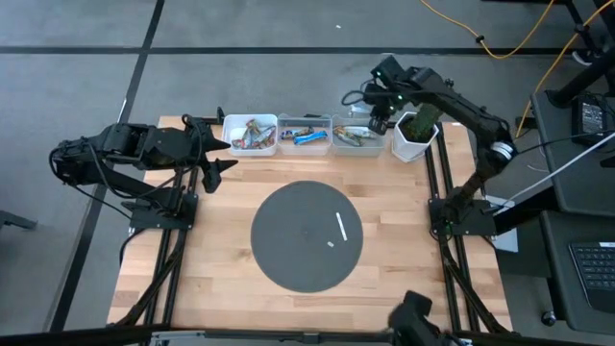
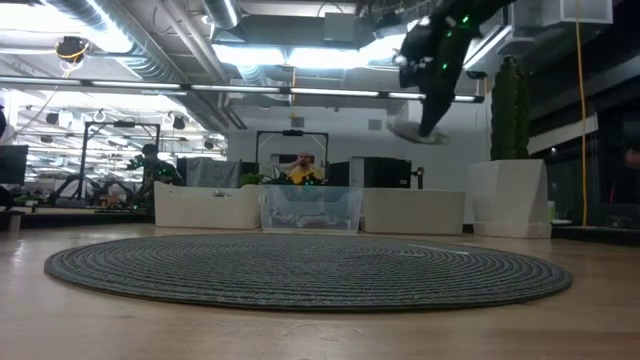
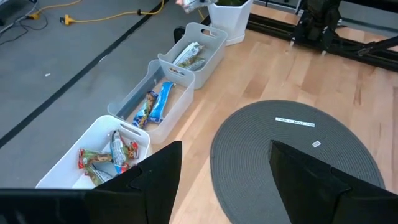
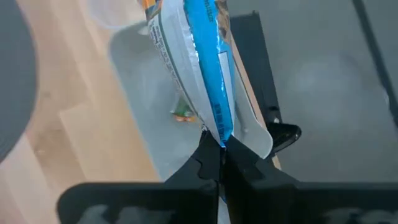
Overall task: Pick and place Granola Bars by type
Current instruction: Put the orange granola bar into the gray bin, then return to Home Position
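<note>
Right gripper (image 4: pixel 219 163) closed tight on a blue-and-silver granola bar (image 4: pixel 205 62), held above the rightmost bin (image 1: pixel 357 135) at the desk's (image 1: pixel 221 259) far edge, just beside the white pot (image 1: pixel 415 135). Bar hung clear of the bin, not touching it. Other granola bars sorted in three bins: red-brown ones in the left bin (image 3: pixel 93 155), blue ones in the middle bin (image 3: pixel 152 102), silver-green ones in the right. Left gripper (image 1: pixel 213 154) parked partly open near the left bin, holding nothing. Thin white strip (image 1: pixel 340 227) lay on the round dark mat (image 1: pixel 288 240).
</note>
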Motion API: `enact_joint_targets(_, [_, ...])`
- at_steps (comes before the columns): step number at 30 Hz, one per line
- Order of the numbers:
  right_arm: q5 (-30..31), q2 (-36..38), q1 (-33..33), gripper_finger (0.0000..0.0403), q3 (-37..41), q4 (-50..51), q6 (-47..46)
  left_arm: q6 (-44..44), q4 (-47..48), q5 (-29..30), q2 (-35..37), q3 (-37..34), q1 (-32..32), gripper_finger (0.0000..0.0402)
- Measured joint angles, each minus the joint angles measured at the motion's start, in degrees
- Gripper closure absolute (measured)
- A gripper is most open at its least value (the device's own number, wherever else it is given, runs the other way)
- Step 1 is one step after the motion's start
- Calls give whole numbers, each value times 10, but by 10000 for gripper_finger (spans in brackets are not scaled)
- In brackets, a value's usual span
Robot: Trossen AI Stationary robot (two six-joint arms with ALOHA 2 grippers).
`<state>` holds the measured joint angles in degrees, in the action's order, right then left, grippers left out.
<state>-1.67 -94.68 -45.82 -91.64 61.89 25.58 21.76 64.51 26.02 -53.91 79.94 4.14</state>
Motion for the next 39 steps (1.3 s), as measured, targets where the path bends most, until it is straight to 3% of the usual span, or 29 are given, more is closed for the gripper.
enact_joint_targets(10, [-1,-62,-4,394,-52,22,0,25,0,0,0,0,0,171])
enact_joint_targets(20, [-14,-80,7,394,74,-107,-13,31,0,15,0,0,0,171])
enact_joint_targets(29, [-13,-80,11,389,92,-115,-12,27,0,15,0,0,0,171])
enact_joint_targets(33, [0,-80,11,352,82,-96,-13,27,0,15,0,0,0,171])
enact_joint_targets(39, [1,-79,23,251,46,-57,-43,26,0,15,0,0,0,171])
